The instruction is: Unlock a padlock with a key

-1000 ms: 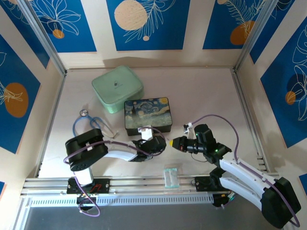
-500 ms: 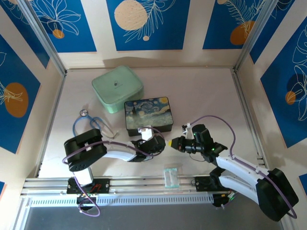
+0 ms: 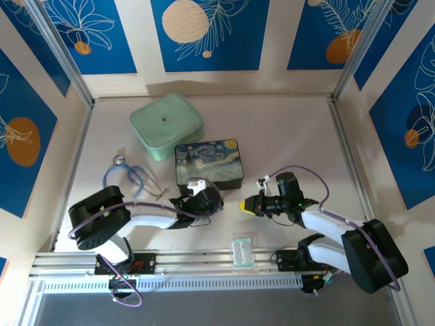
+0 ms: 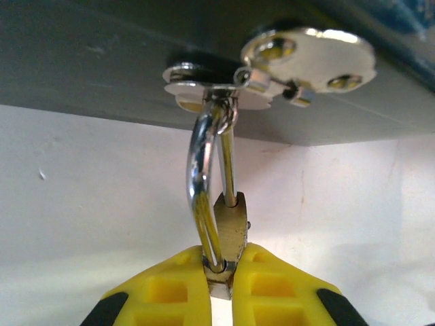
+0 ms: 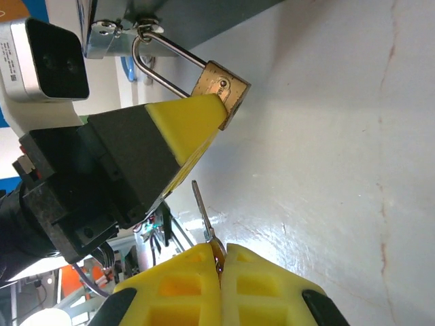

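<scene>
Nearest the arm bases, a clear rectangular plastic packet (image 3: pixel 242 250) lies flat across the metal rail at the near edge of the pale matte table (image 3: pixel 292 136). A little farther in, on the right, the right gripper (image 5: pixel 221 261), its fingertips capped in moulded yellow plastic, is clenched on the head of a thin, flat, silvery metal key (image 5: pixel 202 209). The narrow blade juts toward the lock, near it but apart. On the left, the left gripper (image 4: pixel 221 275), with the same yellow pads, is clamped on the body of a small brass-gold padlock (image 4: pixel 231 221), a squarish block with a dull sheen. Its polished silver U-shaped shackle (image 4: pixel 202 183) loops through the shiny silver clasp (image 4: pixel 272 64) on the near wall of a rectangular box (image 3: pixel 209 163). The box's glossy lid is painted in swirling dark blue and yellow. The padlock thus sits at the middle of the box's near side. Left of the box lies a stethoscope (image 3: pixel 132 178) with looping blue tubing and a round metal chest piece. Farthest stands a smooth mint-green case (image 3: pixel 166 125) with rounded corners.
</scene>
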Available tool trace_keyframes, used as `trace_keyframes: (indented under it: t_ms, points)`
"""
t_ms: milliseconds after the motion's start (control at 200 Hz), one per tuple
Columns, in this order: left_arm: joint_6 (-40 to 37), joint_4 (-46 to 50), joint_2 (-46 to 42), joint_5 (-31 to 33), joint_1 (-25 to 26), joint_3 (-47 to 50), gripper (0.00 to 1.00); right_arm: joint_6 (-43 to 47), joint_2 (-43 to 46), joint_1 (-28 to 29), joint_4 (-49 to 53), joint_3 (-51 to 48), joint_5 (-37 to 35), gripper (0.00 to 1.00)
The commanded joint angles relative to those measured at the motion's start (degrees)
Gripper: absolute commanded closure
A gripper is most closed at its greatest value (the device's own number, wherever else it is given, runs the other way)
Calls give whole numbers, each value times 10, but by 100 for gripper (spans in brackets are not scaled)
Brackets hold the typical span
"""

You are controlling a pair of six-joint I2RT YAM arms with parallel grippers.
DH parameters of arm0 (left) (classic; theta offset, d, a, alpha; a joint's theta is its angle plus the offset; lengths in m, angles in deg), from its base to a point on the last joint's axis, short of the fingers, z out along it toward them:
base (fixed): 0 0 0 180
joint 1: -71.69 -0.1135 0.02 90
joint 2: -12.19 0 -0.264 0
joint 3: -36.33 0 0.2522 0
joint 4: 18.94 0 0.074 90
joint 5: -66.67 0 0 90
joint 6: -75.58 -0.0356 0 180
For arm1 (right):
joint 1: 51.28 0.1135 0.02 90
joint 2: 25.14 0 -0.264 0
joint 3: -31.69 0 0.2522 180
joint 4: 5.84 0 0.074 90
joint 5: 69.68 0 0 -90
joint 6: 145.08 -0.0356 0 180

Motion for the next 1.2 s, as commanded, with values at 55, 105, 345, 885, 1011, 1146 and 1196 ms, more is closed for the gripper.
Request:
trace_keyframes:
  t_ms: [55, 105, 345, 885, 1011, 1146, 1196]
  points:
    - [34, -51, -24, -26, -3, 5, 100, -52, -48, 14, -56, 2, 36, 100]
    - [38, -51, -28, -25, -4, 6, 100, -64, -69, 18, -85, -1, 41, 100]
    - [47, -67, -41, -21, -6, 16, 100, -108, -161, 16, -188, 3, 79, 100]
    - [59, -82, -47, -37, -8, 13, 100, -170, -228, -2, -323, -2, 104, 100]
    - [68, -109, -39, -50, -8, 14, 100, -145, -214, -3, -266, 13, 99, 100]
    - [74, -118, -38, -50, -9, 14, 100, -146, -213, -3, -261, 16, 103, 100]
    - [72, -113, -41, -48, -10, 12, 100, -140, -208, -3, -250, 14, 99, 100]
